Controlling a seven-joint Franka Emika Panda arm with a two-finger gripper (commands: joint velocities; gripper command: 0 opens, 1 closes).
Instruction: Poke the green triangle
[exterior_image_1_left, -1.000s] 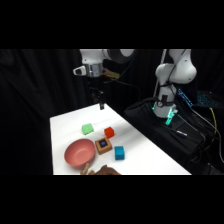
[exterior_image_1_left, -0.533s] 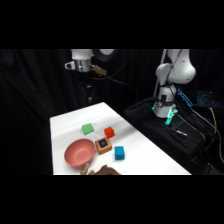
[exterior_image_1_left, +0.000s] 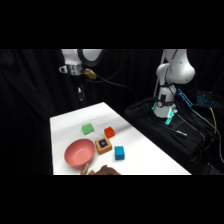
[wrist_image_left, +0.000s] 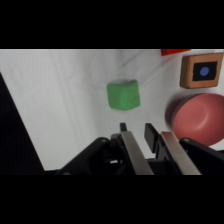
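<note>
The green triangle (exterior_image_1_left: 88, 129) is a small bright green block on the white table (exterior_image_1_left: 145, 162), toward its far left part. My gripper (exterior_image_1_left: 80, 96) hangs in the air beyond the table's far edge, above and behind the block, touching nothing. In the wrist view the green triangle (wrist_image_left: 123, 95) lies just ahead of the gripper (wrist_image_left: 136, 128). The two fingers stand close together with nothing between them.
A red cube (exterior_image_1_left: 109, 132) sits right of the green block. A wooden block with a blue centre (exterior_image_1_left: 103, 145), a teal cube (exterior_image_1_left: 119, 153) and a pink bowl (exterior_image_1_left: 79, 153) lie nearer the front. A brown shape (exterior_image_1_left: 102, 170) shows at the front edge. Black gear (exterior_image_1_left: 155, 120) lies right of the table.
The gripper has moved steadily to the left along the table's far edge. The blocks and the bowl have not moved.
</note>
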